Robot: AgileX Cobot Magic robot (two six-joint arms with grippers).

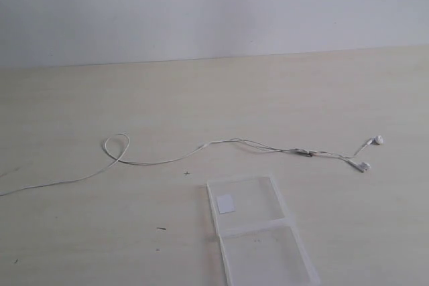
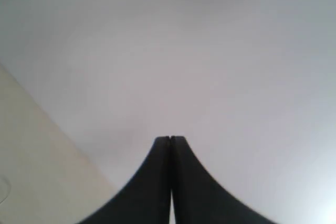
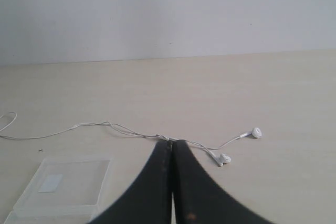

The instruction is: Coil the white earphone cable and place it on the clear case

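While the left tool [image 2: 169, 139] and the right tool [image 3: 171, 142] are both pressed together and grip nothing, the white earphone cable [image 1: 231, 140] lies uncoiled on the tabletop [image 1: 322, 92] just behind the clear case [image 1: 258, 199], with its earbuds [image 1: 379, 140] to the case's right and a small loop [image 1: 115, 145] to its left.

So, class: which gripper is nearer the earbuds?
Right, most likely. The right gripper, shut, sits just short of the earbuds; the left gripper, shut, faces the wall, with no earbuds in its view.
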